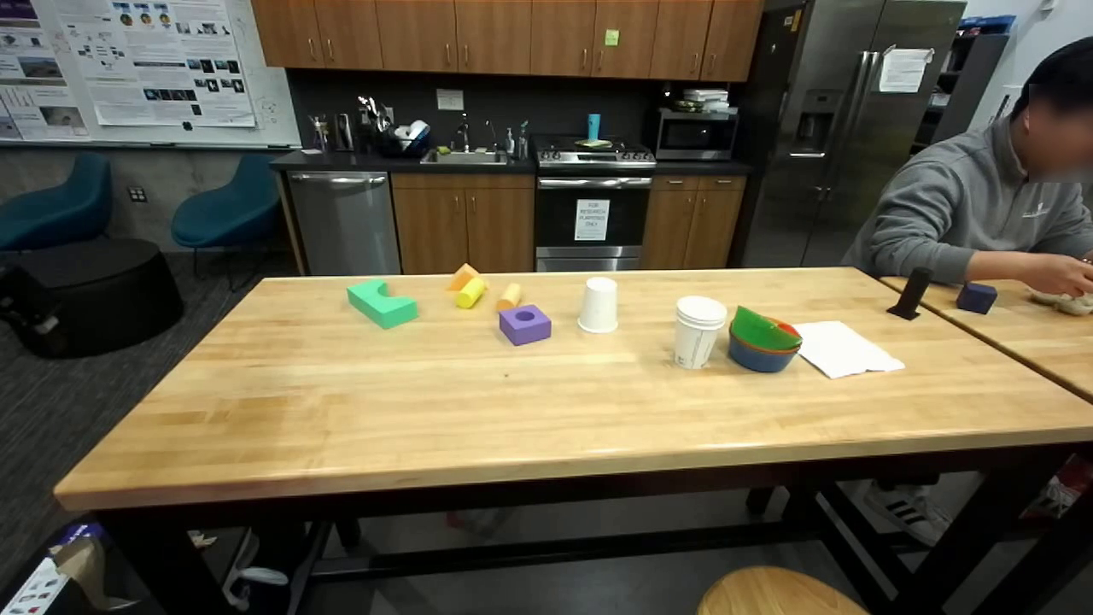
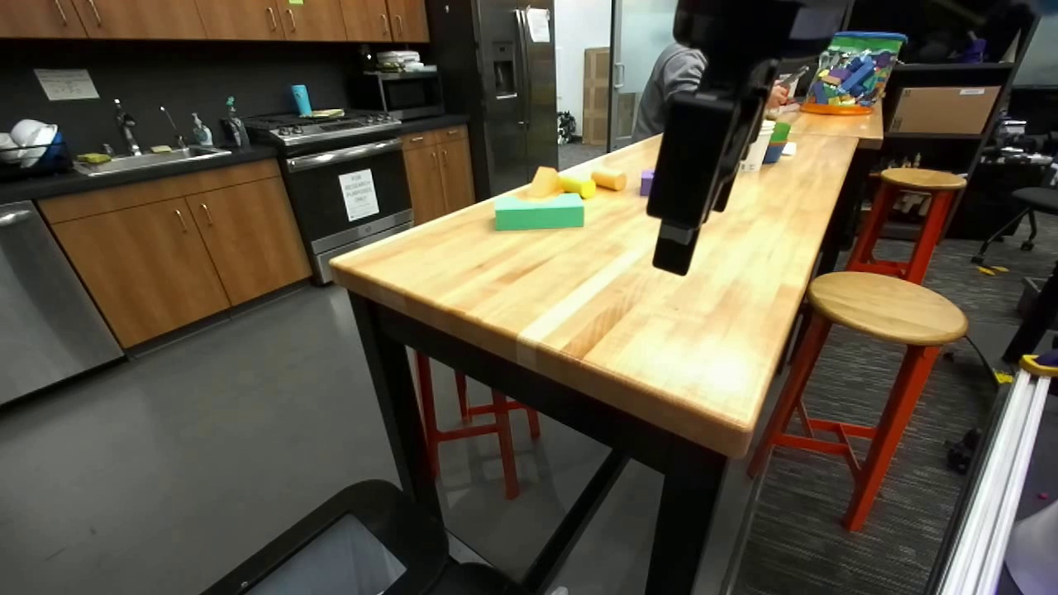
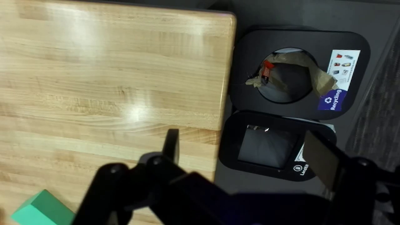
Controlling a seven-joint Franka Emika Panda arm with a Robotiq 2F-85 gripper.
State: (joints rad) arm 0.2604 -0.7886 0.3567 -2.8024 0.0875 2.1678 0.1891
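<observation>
Okay so your gripper (image 3: 246, 149) has its jaws spread wide with just air between them; in the wrist view you've got one jaw over the table (image 3: 109, 62) and the opposite one over the landfill bin (image 3: 230, 140), and in an exterior view you can see it hanging above the table's near end. Clock face on the wrist picture: that landfill bin is at 4, framed between your jaws; the recycling bin (image 3: 250, 56) is a bit past 2, brown paper (image 3: 322, 81) poking out of its round hole; the green block (image 3: 40, 207), your nearest block, lies on the tabletop at 8, partly cut off by the frame.

Now centre your clock on the purple block (image 1: 525, 326) in an exterior view; you get the green block at 9, yellow cylinder (image 1: 470, 293) and orange wedge (image 1: 462, 275) at 10 (can't tell if those touch), orange cylinder (image 1: 509, 296) at 11; upside-down white cup (image 1: 598, 305) between 2 and 3; upright white cups (image 1: 696, 337), stacked, at 3; blue bowl (image 1: 756, 357) just past 3, green bowl (image 1: 758, 330) tilted inside it, white paper (image 1: 845, 348) right beside.
</observation>
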